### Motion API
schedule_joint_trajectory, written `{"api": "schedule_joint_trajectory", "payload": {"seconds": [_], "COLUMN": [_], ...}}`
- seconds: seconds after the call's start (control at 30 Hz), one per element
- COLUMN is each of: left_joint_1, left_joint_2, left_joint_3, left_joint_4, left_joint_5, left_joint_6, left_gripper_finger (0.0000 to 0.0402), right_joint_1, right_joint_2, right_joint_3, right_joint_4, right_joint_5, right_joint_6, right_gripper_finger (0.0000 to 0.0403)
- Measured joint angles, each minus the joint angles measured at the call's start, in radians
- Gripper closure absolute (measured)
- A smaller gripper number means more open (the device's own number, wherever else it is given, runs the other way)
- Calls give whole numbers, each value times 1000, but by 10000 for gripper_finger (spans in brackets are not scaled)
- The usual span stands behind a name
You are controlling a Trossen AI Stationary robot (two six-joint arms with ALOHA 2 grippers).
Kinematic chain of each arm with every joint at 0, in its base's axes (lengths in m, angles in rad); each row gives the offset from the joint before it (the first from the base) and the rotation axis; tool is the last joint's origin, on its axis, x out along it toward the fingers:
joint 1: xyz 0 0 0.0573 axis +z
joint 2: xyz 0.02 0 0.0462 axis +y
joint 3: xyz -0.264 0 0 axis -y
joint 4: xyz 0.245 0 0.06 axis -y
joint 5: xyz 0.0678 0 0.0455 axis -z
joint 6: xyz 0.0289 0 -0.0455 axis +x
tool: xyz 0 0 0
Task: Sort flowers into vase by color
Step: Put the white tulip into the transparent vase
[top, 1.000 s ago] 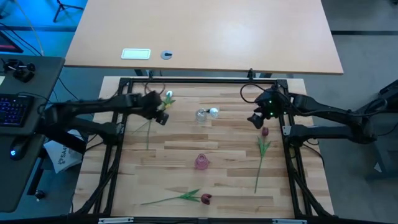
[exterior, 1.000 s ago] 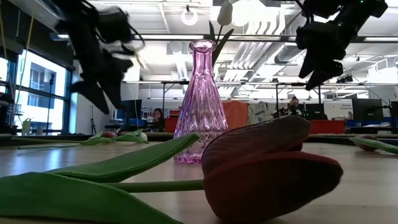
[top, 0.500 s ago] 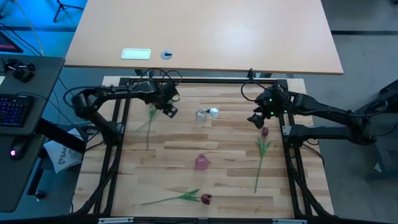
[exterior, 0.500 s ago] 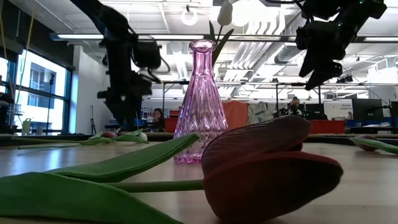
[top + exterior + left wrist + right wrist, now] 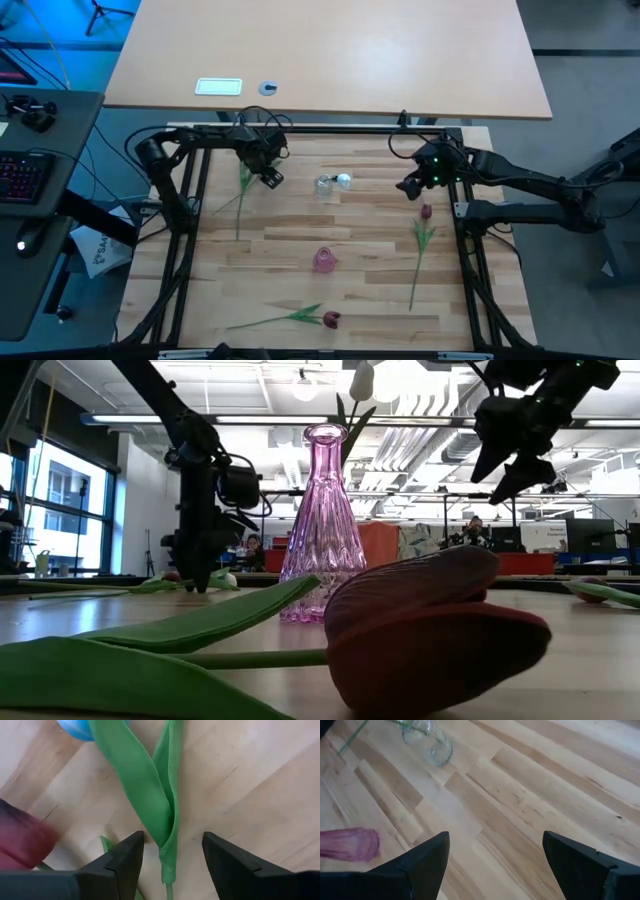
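Observation:
My left gripper [image 5: 172, 845] is open and low over the table's far left. Its fingers stand on either side of the green leaves [image 5: 160, 805] of a tulip [image 5: 240, 200] lying there. A pale head [image 5: 75, 727] and a dark red head [image 5: 20, 840] lie close by. My right gripper [image 5: 408, 188] hangs open above the table, near the head of a red tulip [image 5: 426, 212] lying flat on the right. Another red tulip [image 5: 330, 320] lies at the near edge. A white tulip [image 5: 344, 180] stands in the clear vase [image 5: 323, 185]. The pink vase [image 5: 325, 260] stands mid-table.
A black frame [image 5: 320, 130] runs around the wooden table top. The pink vase [image 5: 322, 530] stands upright between the two arms. Bare wood [image 5: 530, 795] lies between the clear vase and my right gripper. A second table with a label [image 5: 218, 86] stands beyond the far edge.
My left gripper has swung toward the far edge and a little to the right. It has come down from well above the table until its fingers stand around the tulip's leaves. The flowers and vases have kept their places.

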Motion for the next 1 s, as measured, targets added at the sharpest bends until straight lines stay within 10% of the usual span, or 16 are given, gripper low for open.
{"api": "schedule_joint_trajectory", "payload": {"seconds": [0.27, 0.5, 0.73, 1.0], "left_joint_1": [13, -29, -190, -340], "left_joint_2": [-59, -356, -611, -511], "left_joint_3": [-10, -13, -109, -242], "left_joint_4": [23, 154, 769, 1499], "left_joint_5": [-10, -24, -15, -18], "left_joint_6": [24, -46, -140, -135], "left_gripper_finger": [385, 397, 399, 401], "right_joint_1": [0, 0, 0, 0], "right_joint_2": [0, 0, 0, 0], "right_joint_3": [0, 0, 0, 0], "right_joint_4": [27, 28, 28, 34], "right_joint_5": [32, 30, 27, 27], "right_joint_6": [-3, -54, -74, -96], "right_gripper_finger": [87, 87, 87, 87]}}
